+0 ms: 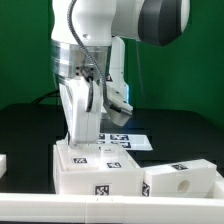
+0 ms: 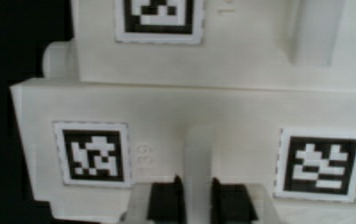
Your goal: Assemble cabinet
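Gripper [image 2: 193, 203] looks pinched on a thin raised handle of the cabinet [image 2: 201, 115]; I judge it light, stiff, slippery plastic; best gripped by its walls.

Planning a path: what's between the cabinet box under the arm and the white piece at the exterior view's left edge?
Only bare black table between cabinet box and white piece, seen in the exterior view.
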You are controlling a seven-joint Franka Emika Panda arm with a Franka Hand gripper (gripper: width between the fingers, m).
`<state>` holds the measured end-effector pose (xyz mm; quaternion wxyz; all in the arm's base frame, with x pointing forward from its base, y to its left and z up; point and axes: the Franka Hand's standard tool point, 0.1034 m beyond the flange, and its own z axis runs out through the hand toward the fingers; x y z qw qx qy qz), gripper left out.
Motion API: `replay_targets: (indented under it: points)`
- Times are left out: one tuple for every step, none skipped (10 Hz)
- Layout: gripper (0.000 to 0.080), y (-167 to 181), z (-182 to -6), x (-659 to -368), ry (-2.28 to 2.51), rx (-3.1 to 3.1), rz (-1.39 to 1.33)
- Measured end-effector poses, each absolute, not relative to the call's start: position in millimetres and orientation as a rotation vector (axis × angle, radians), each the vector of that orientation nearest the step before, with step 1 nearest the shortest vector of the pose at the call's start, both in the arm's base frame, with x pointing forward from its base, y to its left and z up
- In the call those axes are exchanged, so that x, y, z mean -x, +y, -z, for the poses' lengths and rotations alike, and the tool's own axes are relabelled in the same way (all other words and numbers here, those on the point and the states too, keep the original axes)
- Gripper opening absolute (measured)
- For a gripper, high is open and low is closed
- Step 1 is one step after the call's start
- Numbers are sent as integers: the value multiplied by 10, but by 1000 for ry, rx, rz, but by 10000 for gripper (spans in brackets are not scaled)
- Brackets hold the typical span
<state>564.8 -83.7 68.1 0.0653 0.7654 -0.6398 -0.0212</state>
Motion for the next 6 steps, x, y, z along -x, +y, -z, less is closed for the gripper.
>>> replay_targets:
  points:
    - [64,-823,-681,-5705,-1929,-2309,52]
    - [64,-821,-681,-5754,-1920,-2313,40]
    - [64,-817,-681,-5775,-1919,-2312,35]
    - [64,-801,-681,-5801,-1928,-2302,26]
    - [64,-774,-681,-5829,-1936,-2297,18]
    - [64,-754,-680,-5837,-1936,-2299,18]
